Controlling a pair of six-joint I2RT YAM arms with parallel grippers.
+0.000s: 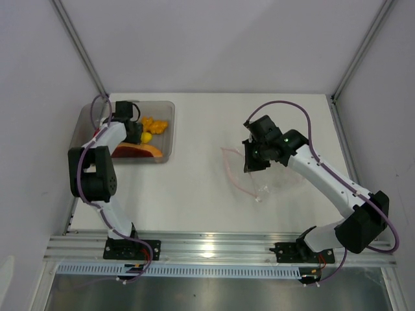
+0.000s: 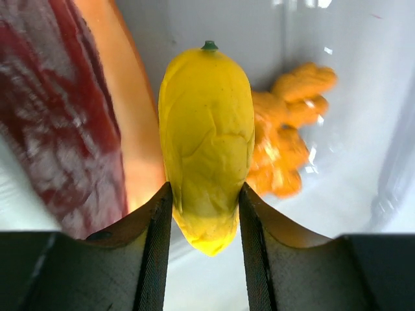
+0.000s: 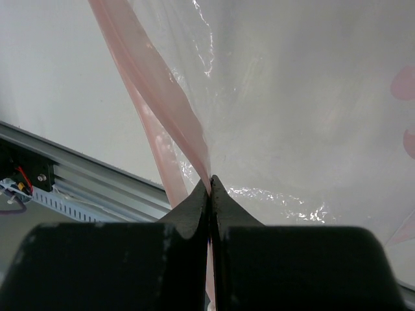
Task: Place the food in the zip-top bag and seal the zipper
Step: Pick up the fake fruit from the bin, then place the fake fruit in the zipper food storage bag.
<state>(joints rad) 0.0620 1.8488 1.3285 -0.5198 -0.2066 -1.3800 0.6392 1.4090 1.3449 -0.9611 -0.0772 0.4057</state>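
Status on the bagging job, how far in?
Early. Done: the right claw pinches the pink strip of the bag. In hand: the left claw grips a yellow fruit inside the tray. Left: no food shows in the bag, orange bits and the red slice lie in the tray, and sealing is not yet done.

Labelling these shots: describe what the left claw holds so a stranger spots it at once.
Find the grey tray, far left on the table. Inside, the left claw pinches a yellow piece: smooth, green-tipped, unlike the lumpy orange bits beside it.
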